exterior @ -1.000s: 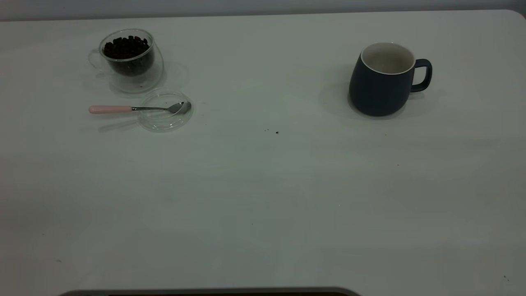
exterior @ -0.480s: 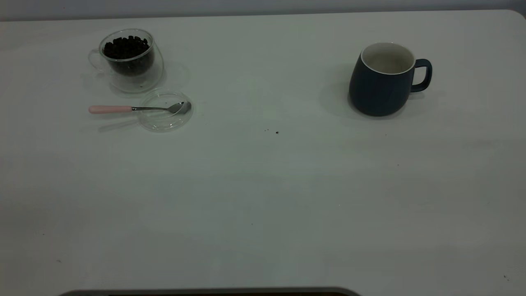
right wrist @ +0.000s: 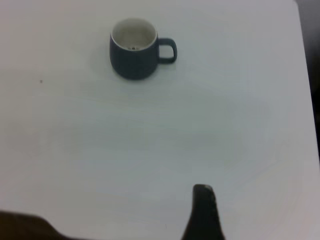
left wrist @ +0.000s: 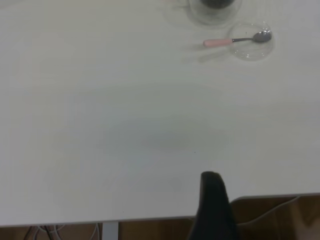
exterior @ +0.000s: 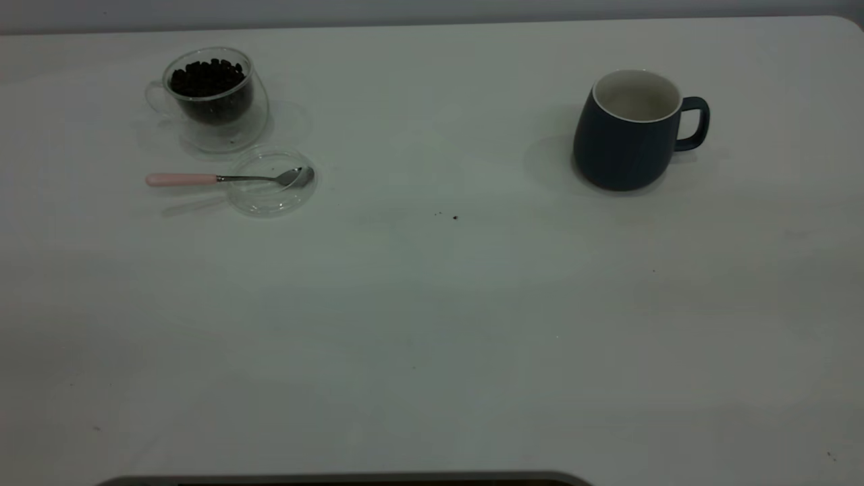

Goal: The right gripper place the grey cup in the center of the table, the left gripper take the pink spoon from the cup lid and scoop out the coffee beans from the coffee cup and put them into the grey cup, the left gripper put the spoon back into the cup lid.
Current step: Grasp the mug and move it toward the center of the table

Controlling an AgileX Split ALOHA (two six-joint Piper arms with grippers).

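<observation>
My right gripper (right wrist: 202,212), fingers' state I cannot tell, hangs well apart from the dark blue-grey ceramic mug (exterior: 631,131) at the far right, and a bad approach may knock its loop handle and tip it.

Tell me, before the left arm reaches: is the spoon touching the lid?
Touching: the exterior view shows the pink spoon with its bowl resting in the cup lid.

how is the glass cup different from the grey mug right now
The coffee cup is clear glass, the grey cup opaque dark blue-grey. The coffee cup holds coffee beans; the grey cup looks nearly empty. The coffee cup's handle points left in the exterior view, the grey cup's right. Both stand upright.
</observation>
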